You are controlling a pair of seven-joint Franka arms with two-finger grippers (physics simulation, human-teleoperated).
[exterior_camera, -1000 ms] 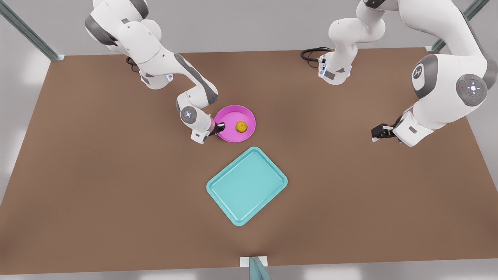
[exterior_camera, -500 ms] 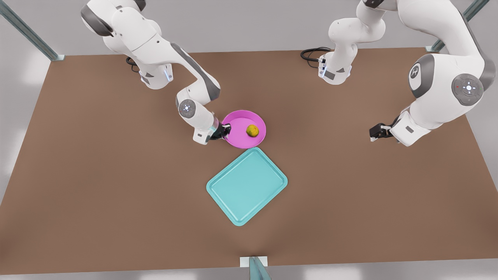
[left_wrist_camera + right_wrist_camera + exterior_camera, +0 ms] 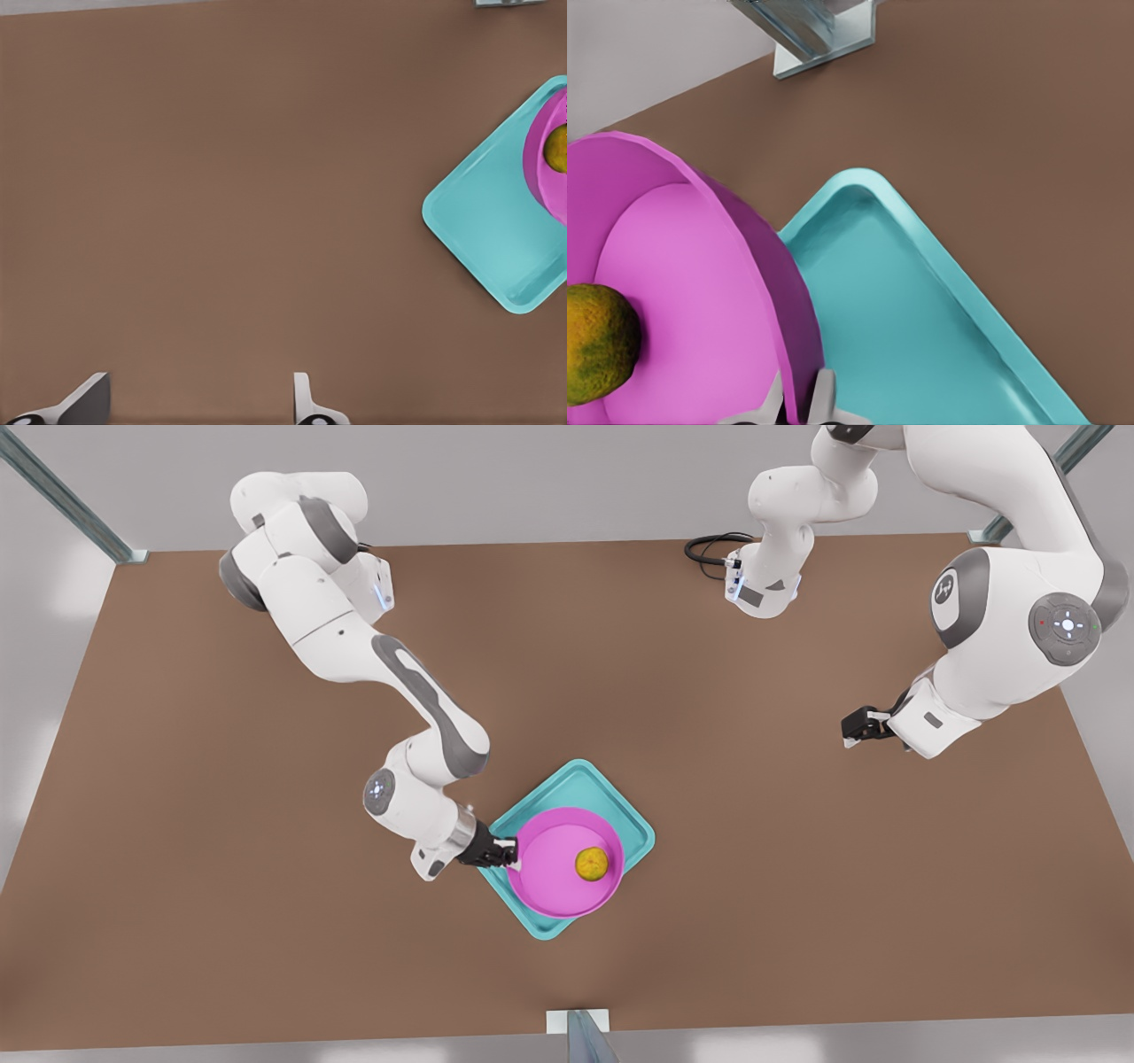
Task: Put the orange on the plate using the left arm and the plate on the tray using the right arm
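- Right gripper [image 3: 507, 852] — its fingers [image 3: 772, 400] are pinched on the rim of the plate [image 3: 554, 872], at the edge toward the front view's left; one finger sits inside the wall, the other outside
- The plate hangs over the tray [image 3: 576, 786], covering much of its near half and jutting past one long rim; whether its base already touches the tray floor cannot be told
- Orange [image 3: 592, 863] — it rests inside the plate, off centre toward the front view's right, away from the pinched rim
- Left gripper [image 3: 852, 726] waits well apart at the front view's right; in its wrist view the two fingers [image 3: 303, 400] stand wide apart over bare table [image 3: 221, 850], holding nothing
- Handling, as a judgement: the plate looks stiff and light, so a rim pinch suffices, yet a one-sided hold lets it tilt; the orange is round and loose and would likely roll if the plate tips
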